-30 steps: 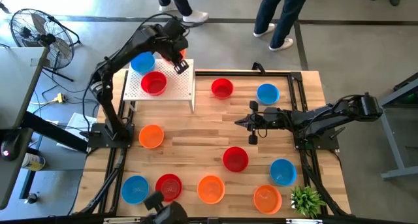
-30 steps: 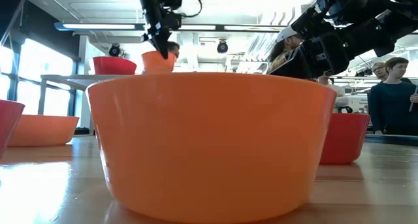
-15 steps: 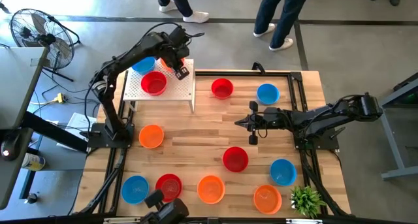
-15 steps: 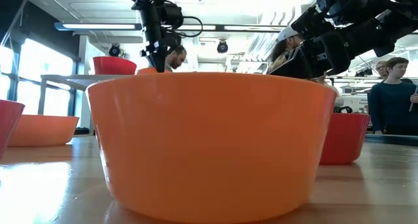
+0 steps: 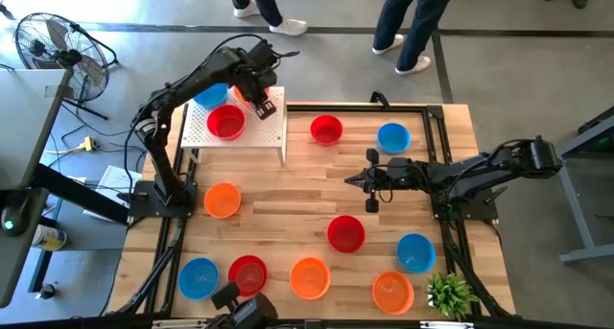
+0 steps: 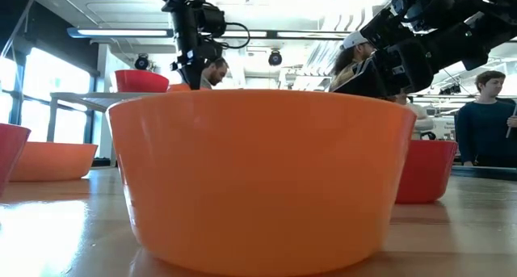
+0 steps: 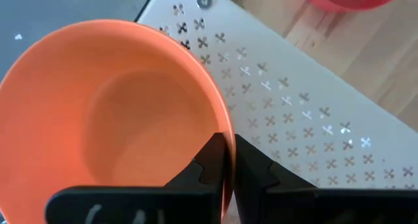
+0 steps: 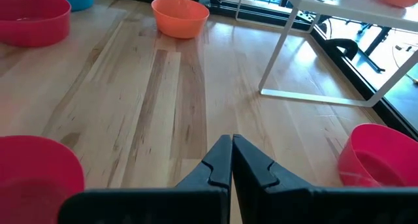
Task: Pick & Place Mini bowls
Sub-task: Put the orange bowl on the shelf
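Note:
My left gripper [image 7: 228, 155] is over the far side of the white perforated stand [image 7: 294, 100], shut on an orange mini bowl [image 7: 111, 119]. In the high view the left gripper [image 5: 261, 97] hides part of that bowl. A blue bowl [image 5: 209, 91] and a red bowl [image 5: 226, 123] sit upright on the stand [image 5: 269, 132]. My right gripper [image 5: 351, 180] hovers shut over the middle of the table, touching nothing. Several more red, blue and orange bowls stand on the wood, among them a red one [image 5: 345, 233] and an orange one [image 5: 223, 199]. My left gripper pinches the orange bowl's rim [image 7: 225, 127], one finger [image 7: 208, 160] inside the bowl and the other outside. The fingers come from above, pointing down. The bowl is upright, level with the stand's top [image 6: 181, 87]; whether it rests there, I cannot tell.
A large orange bowl [image 6: 258, 180] fills the low view right in front of the camera. A small green plant [image 5: 451, 295] stands at the near right corner. People stand beyond the far edge. A fan [image 5: 53, 46] is off the table's left.
My left gripper has moved down toward the stand's top, still shut on the orange bowl. The bowl, lifted clear above the stand a second ago, now sits down at the level of the red bowl beside it.

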Tool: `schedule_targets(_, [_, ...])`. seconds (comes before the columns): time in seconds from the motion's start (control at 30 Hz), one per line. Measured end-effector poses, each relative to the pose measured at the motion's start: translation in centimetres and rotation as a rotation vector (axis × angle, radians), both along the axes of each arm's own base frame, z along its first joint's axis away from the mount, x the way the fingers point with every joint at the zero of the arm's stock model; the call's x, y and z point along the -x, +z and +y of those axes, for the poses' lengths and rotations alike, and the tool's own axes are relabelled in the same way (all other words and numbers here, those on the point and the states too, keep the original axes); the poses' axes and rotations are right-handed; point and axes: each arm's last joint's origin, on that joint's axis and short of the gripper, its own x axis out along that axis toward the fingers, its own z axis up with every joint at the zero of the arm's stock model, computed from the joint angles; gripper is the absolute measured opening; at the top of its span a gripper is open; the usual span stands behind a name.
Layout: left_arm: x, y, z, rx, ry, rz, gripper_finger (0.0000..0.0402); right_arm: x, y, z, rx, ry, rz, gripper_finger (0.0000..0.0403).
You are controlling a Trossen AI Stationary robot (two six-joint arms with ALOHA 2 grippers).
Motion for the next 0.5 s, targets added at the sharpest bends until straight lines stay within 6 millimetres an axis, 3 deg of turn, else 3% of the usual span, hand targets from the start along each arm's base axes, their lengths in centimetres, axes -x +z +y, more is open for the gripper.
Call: schedule_targets(0.5, [-0.49,-0.03,-0.86,0.007,-0.053,0.022,0.0019,0.00,0.00,-0.01,0.000,0.000,0.000,0.0000])
